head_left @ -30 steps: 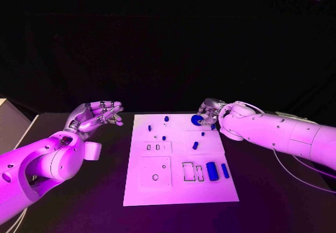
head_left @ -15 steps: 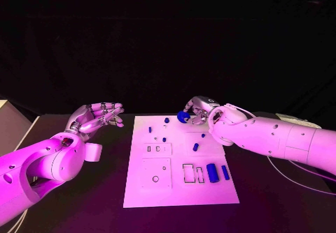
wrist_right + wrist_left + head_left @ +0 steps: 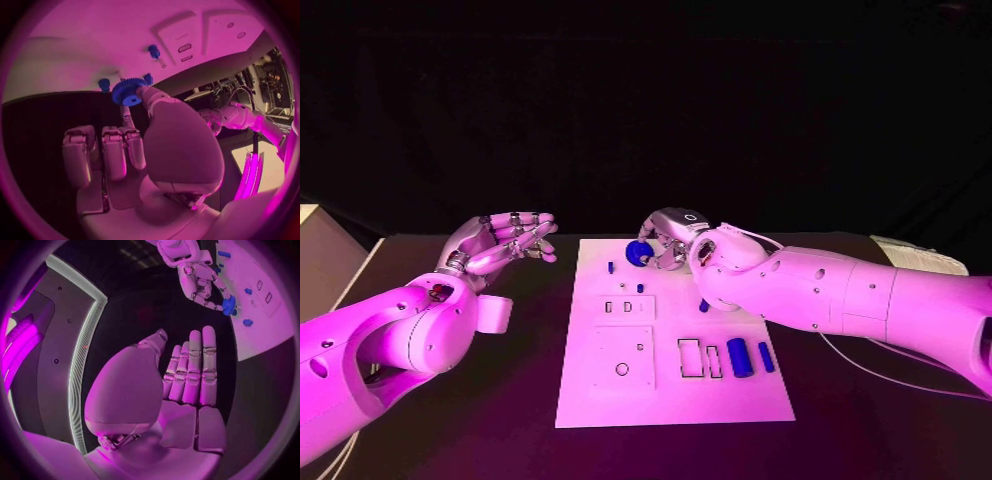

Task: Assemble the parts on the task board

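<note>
Black table [image 3: 473,440] with the white board [image 3: 668,390] at its centre. Nearest, two long blue parts [image 3: 737,356] lie by the slots at the board's right. Farther back, a small peg [image 3: 610,267] stands upright. At the far edge the right hand [image 3: 668,235] pinches a blue gear [image 3: 639,253] at its fingertips, above the board. Left hand [image 3: 502,240] hovers off the board, fingers nearly straight, holding nothing.

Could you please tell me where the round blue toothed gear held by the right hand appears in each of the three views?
Head view: the round blue toothed gear sits over the white task board's far edge, pinched by the right hand.
Left wrist view: the gear is at the right hand's fingertips, beside the board.
Right wrist view: the gear is at the fingertips, before the board.
Shared landmark: the task board.
</note>
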`<state>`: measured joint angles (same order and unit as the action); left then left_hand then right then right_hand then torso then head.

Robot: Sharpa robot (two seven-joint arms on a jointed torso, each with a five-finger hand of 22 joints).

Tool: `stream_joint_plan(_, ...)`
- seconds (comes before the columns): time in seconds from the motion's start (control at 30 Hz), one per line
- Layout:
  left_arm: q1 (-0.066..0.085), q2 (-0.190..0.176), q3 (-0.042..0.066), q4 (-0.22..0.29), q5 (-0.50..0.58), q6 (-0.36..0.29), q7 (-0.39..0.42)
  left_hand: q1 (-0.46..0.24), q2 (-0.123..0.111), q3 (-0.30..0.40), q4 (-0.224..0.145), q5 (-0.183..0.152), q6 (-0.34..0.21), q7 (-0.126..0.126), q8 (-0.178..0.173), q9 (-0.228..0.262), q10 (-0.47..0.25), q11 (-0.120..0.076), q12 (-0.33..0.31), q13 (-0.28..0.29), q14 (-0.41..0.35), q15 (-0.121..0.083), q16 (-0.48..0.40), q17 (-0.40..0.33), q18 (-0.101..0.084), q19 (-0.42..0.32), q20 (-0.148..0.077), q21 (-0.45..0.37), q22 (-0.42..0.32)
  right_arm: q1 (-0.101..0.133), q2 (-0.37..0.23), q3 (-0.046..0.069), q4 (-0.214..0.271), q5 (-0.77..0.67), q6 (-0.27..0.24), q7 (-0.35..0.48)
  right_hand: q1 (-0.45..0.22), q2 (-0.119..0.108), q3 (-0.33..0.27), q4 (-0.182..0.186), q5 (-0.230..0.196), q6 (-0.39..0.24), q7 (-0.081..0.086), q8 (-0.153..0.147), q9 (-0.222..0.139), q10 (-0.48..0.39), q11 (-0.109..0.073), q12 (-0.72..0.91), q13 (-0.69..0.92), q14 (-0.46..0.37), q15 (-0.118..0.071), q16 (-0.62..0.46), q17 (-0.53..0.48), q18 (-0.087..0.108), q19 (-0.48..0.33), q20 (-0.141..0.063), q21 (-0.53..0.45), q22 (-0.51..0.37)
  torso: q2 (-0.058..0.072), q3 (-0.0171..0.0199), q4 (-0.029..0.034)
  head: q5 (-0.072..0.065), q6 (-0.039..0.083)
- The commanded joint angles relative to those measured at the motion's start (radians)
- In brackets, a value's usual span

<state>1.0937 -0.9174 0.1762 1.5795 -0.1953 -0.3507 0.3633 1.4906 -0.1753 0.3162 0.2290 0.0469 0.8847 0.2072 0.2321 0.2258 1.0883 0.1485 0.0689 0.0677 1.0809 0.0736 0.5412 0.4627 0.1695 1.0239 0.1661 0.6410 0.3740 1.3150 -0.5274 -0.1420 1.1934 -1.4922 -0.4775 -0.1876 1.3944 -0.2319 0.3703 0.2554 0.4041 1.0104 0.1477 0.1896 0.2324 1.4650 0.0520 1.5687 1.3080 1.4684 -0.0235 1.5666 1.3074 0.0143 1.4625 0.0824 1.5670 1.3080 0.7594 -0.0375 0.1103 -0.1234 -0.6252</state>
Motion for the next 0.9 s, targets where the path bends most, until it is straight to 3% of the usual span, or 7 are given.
stream_joint_plan(0.03,0.001,0.001,0.001,0.004,0.005,0.016,0.004,-0.003,0.003,0.005,-0.001,0.002,0.005,0.001,-0.004,-0.001,-0.005,-0.002,-0.003,0.001,-0.007,0.003,0.006,0.001,0.009,-0.007,-0.003,0.006,0.002,-0.001,0.012,-0.001,-0.008,-0.063,0.047,-0.026,-0.009,-0.002,0.004,0.000,-0.005,0.021,-0.018,-0.006,0.093,0.106,-0.003,0.002,0.263,0.099,-0.006,0.001,0.249,-0.014,0.108,-0.006,0.004,0.263,0.001,-0.0008,-0.0007,-0.001,0.001)
stream_joint_plan(0.13,0.001,0.000,0.001,0.006,0.005,0.016,0.004,-0.003,0.003,0.005,-0.001,0.002,0.005,0.001,-0.004,-0.001,-0.005,-0.002,-0.003,0.001,-0.007,0.003,0.006,0.001,0.009,-0.007,-0.003,0.006,0.002,-0.001,0.021,-0.002,-0.013,-0.071,0.066,-0.043,-0.010,-0.002,0.004,0.001,-0.005,0.020,-0.018,-0.007,0.093,0.106,-0.002,0.002,0.263,0.099,-0.006,0.001,0.247,-0.014,0.108,-0.006,0.004,0.263,0.000,-0.0013,-0.0005,0.000,-0.002)
stream_joint_plan(0.43,0.001,-0.003,0.001,0.007,0.009,0.018,0.003,-0.003,0.003,0.006,-0.001,0.002,0.005,0.000,-0.004,-0.001,-0.005,-0.002,-0.002,0.001,-0.007,0.003,0.007,0.001,0.009,-0.008,-0.003,0.007,0.002,-0.002,0.031,-0.004,-0.019,-0.096,0.092,-0.085,-0.013,-0.002,0.005,0.001,-0.005,0.020,-0.018,-0.008,0.092,0.106,-0.002,0.002,0.263,0.100,-0.006,0.002,0.250,-0.014,0.108,-0.006,0.004,0.263,0.000,0.0024,-0.0007,-0.002,-0.005)
stream_joint_plan(0.6,0.001,-0.003,0.001,0.007,0.010,0.018,0.003,-0.003,0.003,0.006,-0.001,0.002,0.005,0.000,-0.004,-0.001,-0.005,-0.002,-0.002,0.001,-0.007,0.003,0.007,0.001,0.009,-0.008,-0.003,0.007,0.002,-0.002,0.033,-0.004,-0.017,-0.106,0.096,-0.094,-0.013,-0.002,0.005,0.001,-0.005,0.020,-0.018,-0.008,0.092,0.106,-0.002,0.002,0.263,0.100,-0.006,0.002,0.251,-0.014,0.108,-0.006,0.004,0.263,0.001,0.0034,-0.0022,0.003,-0.007)
stream_joint_plan(0.9,0.001,0.001,0.001,0.006,0.010,0.021,0.002,-0.003,0.003,0.006,-0.001,0.002,0.005,0.000,-0.004,-0.001,-0.005,-0.002,-0.002,0.001,-0.007,0.003,0.007,0.001,0.009,-0.008,-0.003,0.007,0.002,-0.002,0.054,-0.006,-0.040,-0.125,0.088,-0.114,-0.014,-0.010,0.003,-0.003,-0.009,0.020,-0.018,-0.009,0.092,0.106,-0.003,0.002,0.263,0.100,-0.005,0.002,0.250,-0.014,0.108,-0.006,0.004,0.263,0.003,0.0033,0.0003,0.005,-0.006)
